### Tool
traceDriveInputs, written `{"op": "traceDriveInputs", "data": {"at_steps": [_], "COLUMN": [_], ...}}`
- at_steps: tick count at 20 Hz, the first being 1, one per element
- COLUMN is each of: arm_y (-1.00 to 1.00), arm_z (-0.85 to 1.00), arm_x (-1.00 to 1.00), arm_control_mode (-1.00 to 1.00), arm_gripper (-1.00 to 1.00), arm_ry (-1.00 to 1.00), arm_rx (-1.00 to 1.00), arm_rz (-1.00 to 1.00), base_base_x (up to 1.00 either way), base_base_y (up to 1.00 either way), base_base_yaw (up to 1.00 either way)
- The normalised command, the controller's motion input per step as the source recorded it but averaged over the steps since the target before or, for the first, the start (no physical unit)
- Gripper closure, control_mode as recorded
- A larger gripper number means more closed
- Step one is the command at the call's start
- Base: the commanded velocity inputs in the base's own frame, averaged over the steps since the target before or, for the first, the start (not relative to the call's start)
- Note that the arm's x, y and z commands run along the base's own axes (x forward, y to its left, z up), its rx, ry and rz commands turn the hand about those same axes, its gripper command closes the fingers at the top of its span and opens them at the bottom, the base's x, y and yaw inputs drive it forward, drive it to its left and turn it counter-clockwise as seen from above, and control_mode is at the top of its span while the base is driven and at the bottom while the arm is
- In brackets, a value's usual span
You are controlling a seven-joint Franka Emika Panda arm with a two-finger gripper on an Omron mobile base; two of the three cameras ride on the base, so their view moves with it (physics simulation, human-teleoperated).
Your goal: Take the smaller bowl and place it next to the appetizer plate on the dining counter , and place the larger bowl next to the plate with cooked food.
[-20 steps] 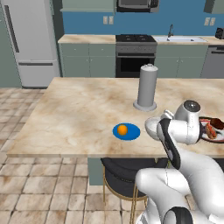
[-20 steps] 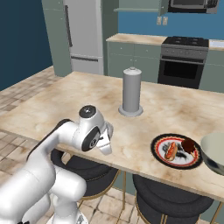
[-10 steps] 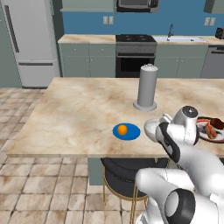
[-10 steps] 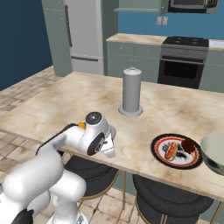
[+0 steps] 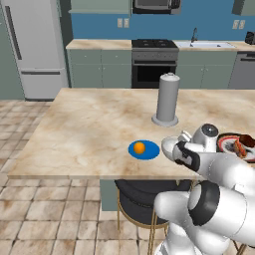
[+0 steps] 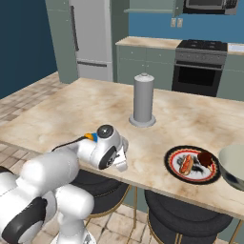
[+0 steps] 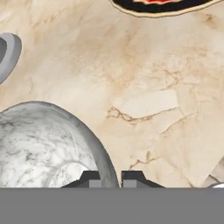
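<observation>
The small bowl (image 7: 39,144) is whitish-grey, marbled with dark speckles, thin-rimmed; the gripper (image 7: 111,178) is clamped on its rim, over the beige counter (image 7: 144,87), between the blue plate (image 5: 144,149) and the food plate (image 6: 193,164).

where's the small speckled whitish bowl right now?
The small speckled whitish bowl is in the gripper, fingers pinching its rim, held over the beige marbled counter between the blue oval plate and the round dark-rimmed plate.
</observation>
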Motion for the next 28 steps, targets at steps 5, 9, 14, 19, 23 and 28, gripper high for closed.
{"op": "traceDriveInputs", "data": {"at_steps": [5,9,14,19,23,28], "arm_y": [-0.10,-0.09,-0.01,-0.01,-0.01,0.00], "arm_z": [-0.17,-0.28,-0.26,-0.15,-0.13,-0.07], "arm_x": [0.26,0.21,0.18,0.25,0.28,0.04], "arm_control_mode": [-1.00,-1.00,-1.00,-1.00,-1.00,-1.00], "arm_gripper": [1.00,1.00,1.00,1.00,1.00,-1.00], "arm_ry": [0.00,0.00,0.00,0.00,0.00,0.00], "arm_rx": [0.00,0.00,0.00,0.00,0.00,0.00], "arm_rz": [0.00,0.00,0.00,0.00,0.00,0.00], "base_base_x": [0.00,0.00,0.00,0.00,0.00,0.00], "base_base_y": [0.00,0.00,0.00,0.00,0.00,0.00], "base_base_yaw": [0.00,0.00,0.00,0.00,0.00,0.00]}}
